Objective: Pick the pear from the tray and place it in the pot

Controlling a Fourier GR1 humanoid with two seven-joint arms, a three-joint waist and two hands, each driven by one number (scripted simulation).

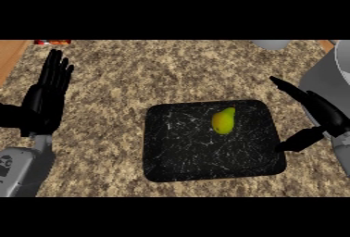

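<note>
Pear point(223, 120) lies on the black tray point(184, 157), toward the tray's upper right part. Just beside the tray's right edge, the right hand point(320, 113) is spread, thumb near the rim. Well left of the tray, the left hand point(46, 92) rests with straight fingers.

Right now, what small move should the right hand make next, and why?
Probably slide the right hand left over the pear. The hand is open beside the tray's right edge, the pear lies untouched on the tray, and the left hand rests open far left.
</note>
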